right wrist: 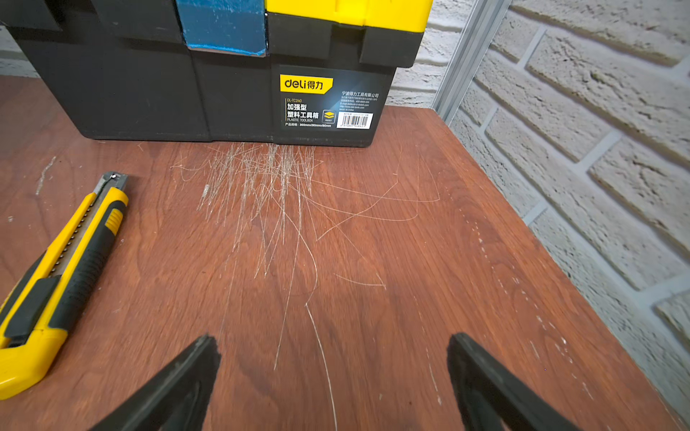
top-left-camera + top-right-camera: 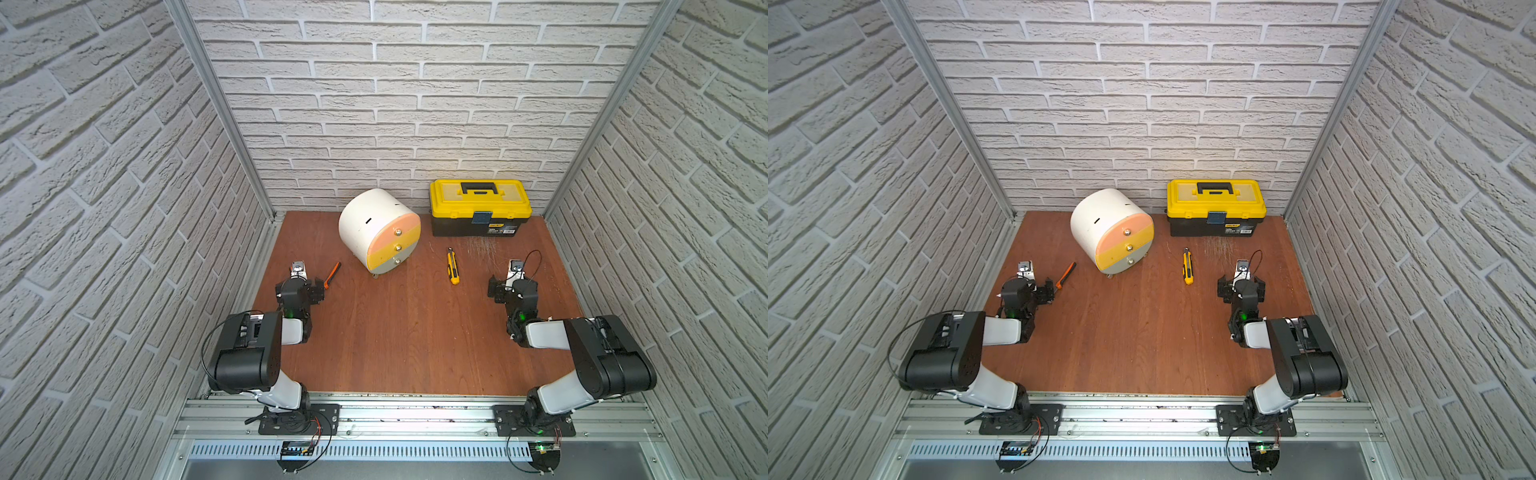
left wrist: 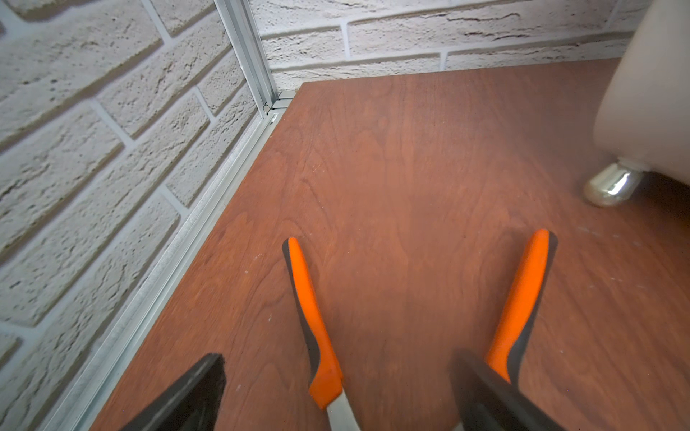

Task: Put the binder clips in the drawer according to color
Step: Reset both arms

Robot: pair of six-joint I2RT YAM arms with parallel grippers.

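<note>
- The drawer [image 2: 380, 232] stood at the back of the bench [image 2: 415, 332], left of centre, resting on small metal feet, its round face turned toward the arms. This suited a knob pull from the front.
- Its three fronts, peach, yellow and pale grey, all sat flush in both top views; none was pulled out.
- No binder clips could be seen in any view. Whether they were already inside the drawer or simply absent could not be told, so the task's progress could not be judged beyond that.
- The left gripper [image 2: 319, 287] sat low by the left edge of the bench, its jaws apart and empty. Orange-handled pliers [image 3: 321, 336] lay just ahead of them, handles splayed; one handle ran back between the jaws in the left wrist view, but nothing closed on it.
- The right gripper [image 2: 505, 286] mirrored that pose near the right edge, jaws wide apart over bare, scratched wood, holding nothing.
- Both arms were folded back symmetrically, probably a resting stance that left the middle of the bench free.
- A yellow-black utility knife [image 2: 452, 268] lay between the drawer and the right gripper, touching neither.
- A yellow-and-black toolbox [image 2: 480, 208] stood closed against the back wall, just right of the drawer and clear of the arms' reach paths.
</note>
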